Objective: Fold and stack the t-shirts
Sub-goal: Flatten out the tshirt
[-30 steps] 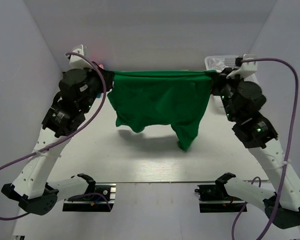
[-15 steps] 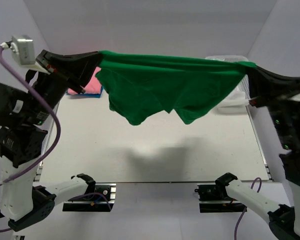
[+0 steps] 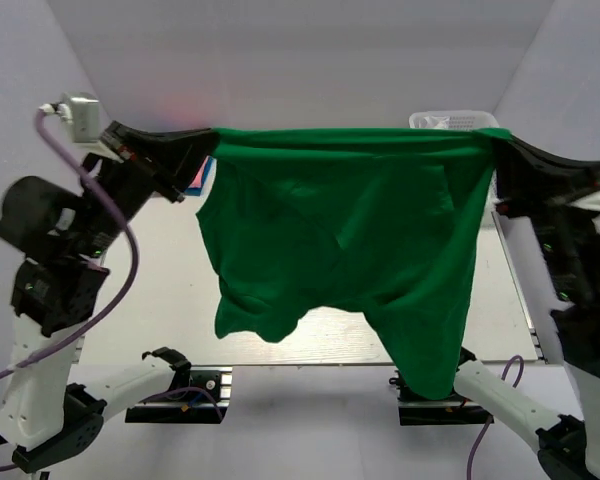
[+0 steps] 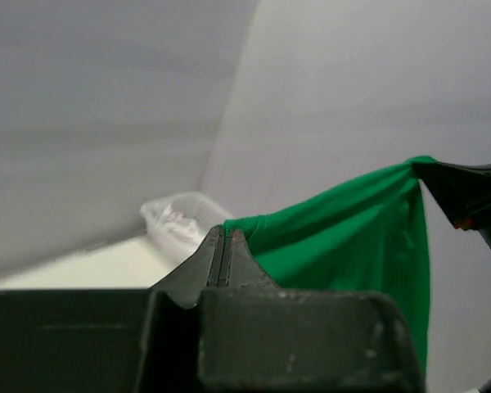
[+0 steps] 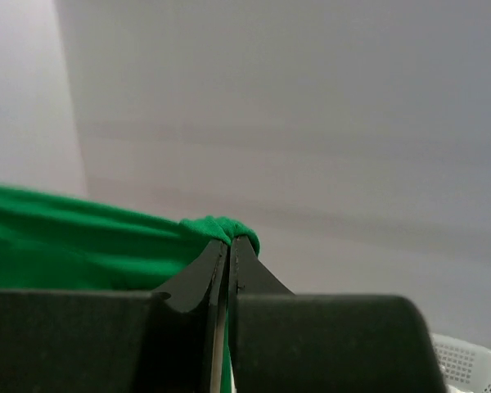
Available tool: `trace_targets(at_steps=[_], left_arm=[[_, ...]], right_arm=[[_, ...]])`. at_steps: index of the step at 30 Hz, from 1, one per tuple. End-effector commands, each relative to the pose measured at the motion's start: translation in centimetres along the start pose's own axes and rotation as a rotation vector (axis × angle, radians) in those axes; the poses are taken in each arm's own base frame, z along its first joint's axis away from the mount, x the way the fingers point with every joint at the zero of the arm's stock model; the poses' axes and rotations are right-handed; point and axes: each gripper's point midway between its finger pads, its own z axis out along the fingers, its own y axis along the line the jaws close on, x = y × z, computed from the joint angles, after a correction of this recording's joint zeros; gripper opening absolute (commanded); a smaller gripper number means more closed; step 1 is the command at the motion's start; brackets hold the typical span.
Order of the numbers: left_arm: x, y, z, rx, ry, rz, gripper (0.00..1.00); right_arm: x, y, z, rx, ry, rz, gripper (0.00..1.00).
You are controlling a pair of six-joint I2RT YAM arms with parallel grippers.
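The green t-shirt (image 3: pixel 350 230) is bright green, plain and soft. It hangs in the air above the table, spread wide. Its top edge is pulled nearly straight and level. The left end is pinched in the closed left gripper (image 3: pixel 212 148) and the right end in the closed right gripper (image 3: pixel 495 150). Below this edge the cloth falls freely with few folds. The bottom is uneven: the right part reaches lower than the left part, down past the near edge of the table. Behind its upper left corner, a small strip of pink and blue cloth (image 3: pixel 196 180) lies on the table, mostly hidden.
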Motion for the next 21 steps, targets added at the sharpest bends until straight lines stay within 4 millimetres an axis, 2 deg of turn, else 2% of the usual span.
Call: trace_targets(at_steps=[1,2,3,4,5,6,7,8,9,10,11,12,13,14,15,16,17,18,19,21], left_arm=[[3.9,8.9,0.7,-0.395,-0.019,-0.079,0.0],[5.2,11.2,0.7,-0.496,-0.018,-0.089,0.0],[8.5,13.2,1.0,-0.558,0.048,-0.095,0.0],[10.3,14.5,1.3,-0.597,0.084,-0.09,0.0],[12.4,16.0,1.5,-0.656,0.121,-0.109,0.0],[16.2,18.7,1.9,-0.739,0.218,-0.095,0.0],[18.3,20.3,1.9,-0.805,0.264,-0.093,0.0],[20.2,22.4,1.4,-0.909,0.288,-0.091,0.0],[22.8,23.7,0.9,-0.968,0.363,-0.084,0.0],[26.6,26.6,0.5,-1.063,0.448,-0.069,0.0],[28.5,28.2,-0.2,-1.119,0.489,-0.078,0.0],[29.8,29.2,-0.1,-1.139,0.525,-0.093,0.0],[31.5,30.4,-0.6,-1.179,0.558,-0.104,0.0],[34.3,31.7,-0.7,-1.191,0.629,-0.12,0.0],[34.9,33.2,-0.9,-1.208,0.63,-0.135,0.0],[35.7,34.1,-0.1,-1.192,0.626,-0.159,0.0],[35.9,34.9,0.5,-1.191,0.619,-0.168,0.0],[37.5,36.6,0.1,-1.223,0.642,-0.169,0.0],[38.0,37.1,0.9,-1.205,0.635,-0.167,0.0],[37.9,39.2,1.7,-1.214,0.603,-0.16,0.0]], right_arm=[[5.3,-3.8,3.4,0.23,0.037,-0.047,0.0],[8.4,-3.9,4.4,0.243,0.102,-0.054,0.0],[9.3,-4.6,4.9,0.286,0.099,-0.045,0.0],[10.9,-4.9,5.5,0.312,0.121,-0.041,0.0],[17.1,-4.8,6.8,0.322,0.235,-0.052,0.0],[19.2,-5.2,7.0,0.349,0.273,-0.056,0.0],[23.5,-4.9,7.5,0.352,0.348,-0.034,0.0],[26.8,-4.8,8.2,0.352,0.402,-0.04,0.0],[28.8,-4.5,8.3,0.343,0.441,-0.036,0.0],[32.7,-3.9,8.7,0.328,0.513,-0.015,0.0],[34.5,-3.9,8.9,0.323,0.55,-0.012,0.0],[38.9,-3.3,9.5,0.307,0.636,-0.016,0.0],[40.7,-3.5,9.5,0.304,0.682,-0.011,0.0],[42.1,-3.7,9.5,0.309,0.715,-0.019,0.0],[45.7,-3.7,10.1,0.316,0.775,-0.031,0.0],[47.1,-4.5,10.0,0.331,0.804,-0.036,0.0],[47.0,-4.5,11.1,0.331,0.797,-0.032,0.0],[50.7,-4.5,11.2,0.324,0.859,-0.037,0.0],[52.0,-4.7,11.0,0.315,0.895,-0.035,0.0],[54.2,-5.1,12.1,0.305,0.912,-0.021,0.0]])
